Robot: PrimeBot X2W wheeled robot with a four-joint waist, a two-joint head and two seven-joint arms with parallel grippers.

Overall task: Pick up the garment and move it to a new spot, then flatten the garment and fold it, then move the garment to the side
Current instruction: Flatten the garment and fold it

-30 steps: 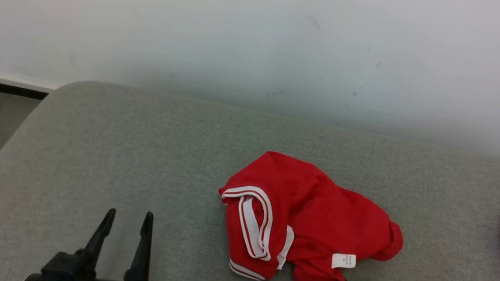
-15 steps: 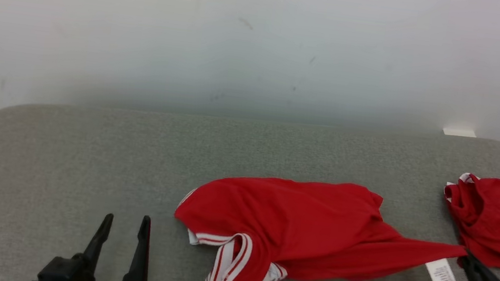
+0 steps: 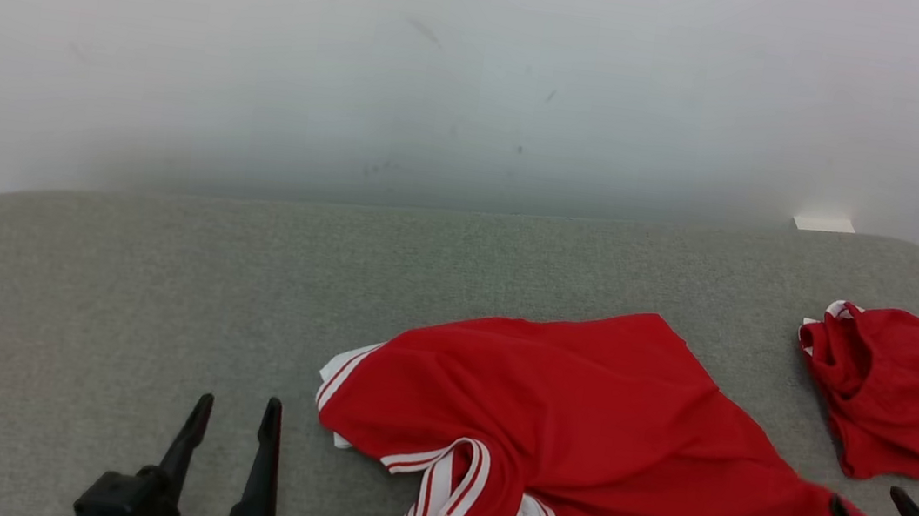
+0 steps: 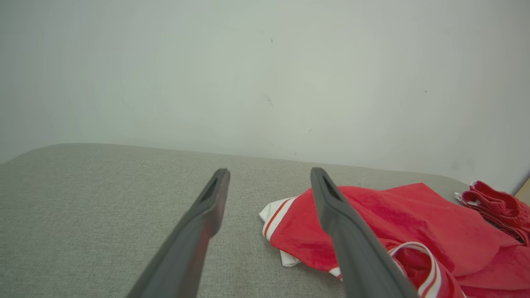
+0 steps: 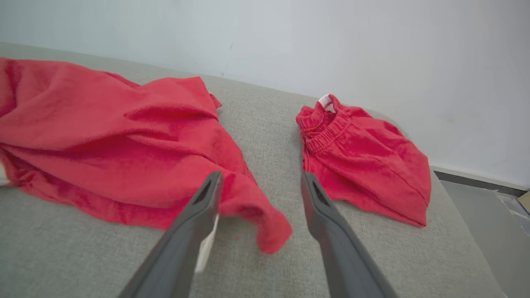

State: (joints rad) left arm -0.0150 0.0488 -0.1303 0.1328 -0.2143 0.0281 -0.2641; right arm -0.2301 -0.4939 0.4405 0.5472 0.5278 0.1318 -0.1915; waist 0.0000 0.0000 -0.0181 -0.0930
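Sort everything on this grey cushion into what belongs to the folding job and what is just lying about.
Job:
- red garment with white trim, spread on the grey cushion
- right gripper, open around its labelled corner
- left gripper, open, to the garment's left, apart from it

Lying about:
- smaller bunched red garment, near the cushion's right end

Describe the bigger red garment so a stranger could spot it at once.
Start at the grey cushion below the white wall. Two red garments lie on it; the shirt is the larger, spread near the middle. Unlike the smaller shorts at its right, it has white-striped trim.
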